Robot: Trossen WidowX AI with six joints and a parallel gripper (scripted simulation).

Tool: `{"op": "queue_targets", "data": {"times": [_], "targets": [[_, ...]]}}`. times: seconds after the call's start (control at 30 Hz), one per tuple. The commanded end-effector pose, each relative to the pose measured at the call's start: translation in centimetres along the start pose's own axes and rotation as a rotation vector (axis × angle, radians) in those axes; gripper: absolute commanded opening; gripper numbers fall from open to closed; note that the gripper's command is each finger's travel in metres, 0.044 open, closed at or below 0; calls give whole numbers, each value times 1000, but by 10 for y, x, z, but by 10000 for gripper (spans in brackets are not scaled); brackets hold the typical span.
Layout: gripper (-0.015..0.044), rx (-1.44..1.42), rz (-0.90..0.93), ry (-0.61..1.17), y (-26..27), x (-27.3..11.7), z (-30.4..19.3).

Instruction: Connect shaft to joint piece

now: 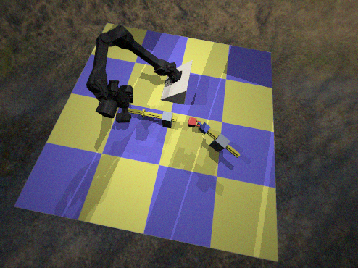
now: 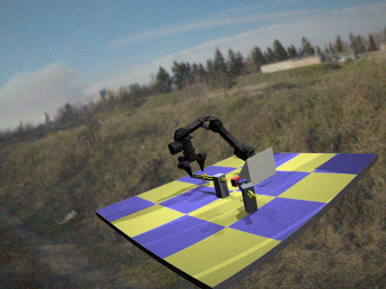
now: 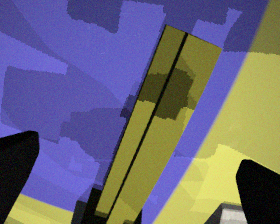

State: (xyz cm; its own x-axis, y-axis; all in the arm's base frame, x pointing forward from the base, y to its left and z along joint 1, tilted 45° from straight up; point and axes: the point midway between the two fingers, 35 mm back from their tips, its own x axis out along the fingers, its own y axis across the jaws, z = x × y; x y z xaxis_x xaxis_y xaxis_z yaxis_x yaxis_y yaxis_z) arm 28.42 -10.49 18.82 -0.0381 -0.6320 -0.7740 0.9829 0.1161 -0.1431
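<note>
Over the far end of the long yellow sliding shaft [image 1: 153,115] [image 2: 204,177] [image 3: 150,130], the black two-fingered gripper [image 1: 127,106] [image 2: 196,169] [image 3: 141,158] is hovering, jaws wide and empty. Nearer the landmark, the grey rectangular block [image 1: 167,119] [image 2: 220,186], the red square joint piece [image 1: 192,122] [image 2: 236,181] is sitting just beyond the shaft's other tip, apart.

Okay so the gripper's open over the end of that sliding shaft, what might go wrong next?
The gripper could close off-line, as the sliding shaft runs slanted between its fingers, and jolt it. When pushed, the shaft's tip might catch the rim of the red joint piece if that opening is slightly off; I can't see into it.
</note>
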Motion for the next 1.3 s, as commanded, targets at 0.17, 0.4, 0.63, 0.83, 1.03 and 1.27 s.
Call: {"op": "queue_targets", "data": {"times": [0.17, 0.4, 0.63, 0.83, 1.03, 1.27], "targets": [[440, 204, -22, -97, -2, 21, -2], [440, 204, -22, -97, -2, 26, -2], [440, 204, -22, -98, -2, 38, -1], [440, 204, -22, -99, -3, 47, 0], [361, 204, -22, -99, -3, 50, 0], [177, 204, -22, -99, -3, 50, 0]]}}
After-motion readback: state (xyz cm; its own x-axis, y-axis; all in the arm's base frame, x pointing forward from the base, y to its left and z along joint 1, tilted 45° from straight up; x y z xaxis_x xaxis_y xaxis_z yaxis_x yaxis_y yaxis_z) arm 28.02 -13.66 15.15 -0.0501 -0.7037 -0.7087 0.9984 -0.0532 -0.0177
